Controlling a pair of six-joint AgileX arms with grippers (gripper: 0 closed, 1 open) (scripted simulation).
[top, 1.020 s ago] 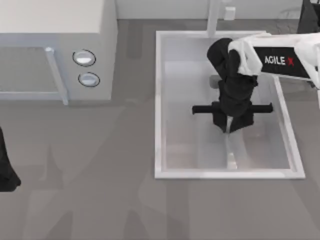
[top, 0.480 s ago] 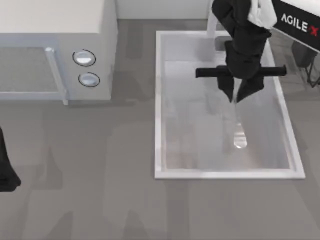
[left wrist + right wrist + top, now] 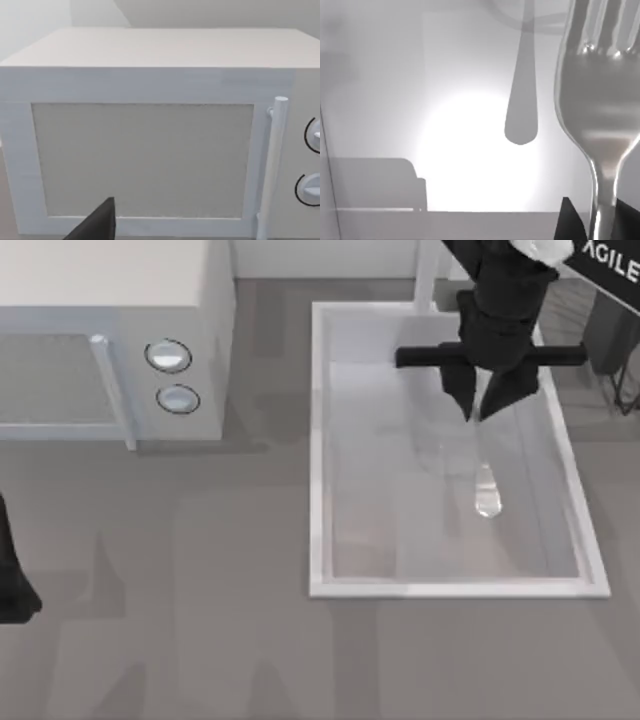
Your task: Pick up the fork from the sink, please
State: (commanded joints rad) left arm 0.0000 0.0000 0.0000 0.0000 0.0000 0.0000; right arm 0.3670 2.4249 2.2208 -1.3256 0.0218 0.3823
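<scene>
White microwave (image 3: pixel 110 335) left of sink (image 3: pixel 316 440); right gripper (image 3: pixel 484 410) holds fork (image 3: pixel 486 485).

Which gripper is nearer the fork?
Right. The right gripper grips the fork above the sink; the left gripper sits parked at the table's far left edge.

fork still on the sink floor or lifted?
Lifted: the fork hangs from the right end effector above the sink, casting a separate shadow.
</scene>
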